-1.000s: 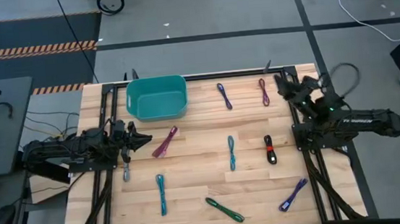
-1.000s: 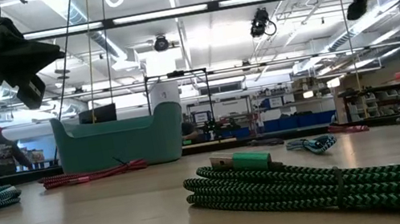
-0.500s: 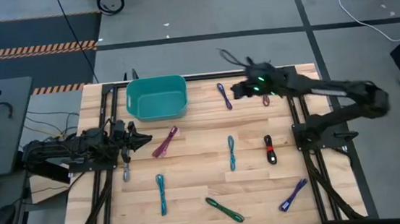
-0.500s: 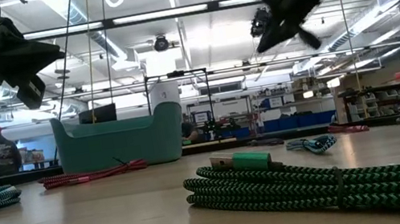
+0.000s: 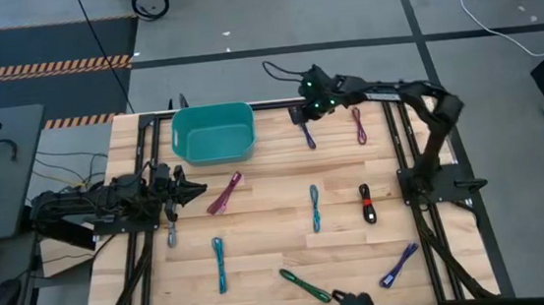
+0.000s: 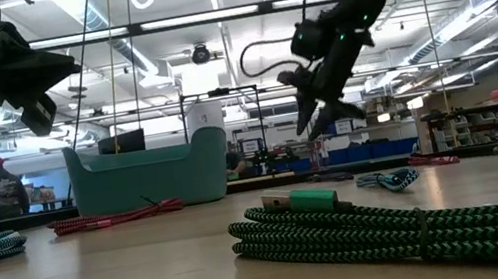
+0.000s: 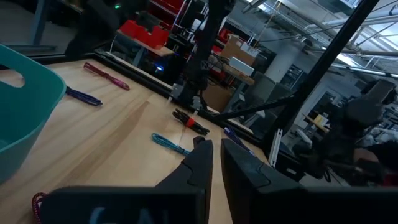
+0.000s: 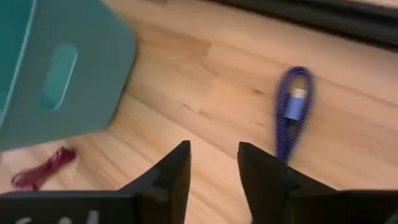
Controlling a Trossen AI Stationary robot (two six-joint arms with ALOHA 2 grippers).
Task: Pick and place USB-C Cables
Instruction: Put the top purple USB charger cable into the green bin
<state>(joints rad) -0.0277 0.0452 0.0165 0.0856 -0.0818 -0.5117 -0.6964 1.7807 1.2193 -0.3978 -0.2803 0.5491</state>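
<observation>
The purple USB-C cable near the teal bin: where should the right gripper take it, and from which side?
Probably the middle of the purple cable, from straight above with fingers across its width: it lies flat as a narrow folded bundle. The right gripper is open beside it.

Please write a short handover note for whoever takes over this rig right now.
Right claw: open, empty, raised over the table's far edge by the purple cable.
Left claw: fingers close together, empty, waiting at the left side beside the magenta cable.
Teal bin: looks empty.
Done: no cable binned.
Left: every cable visible on the table, probably starting with the purple one.
</observation>
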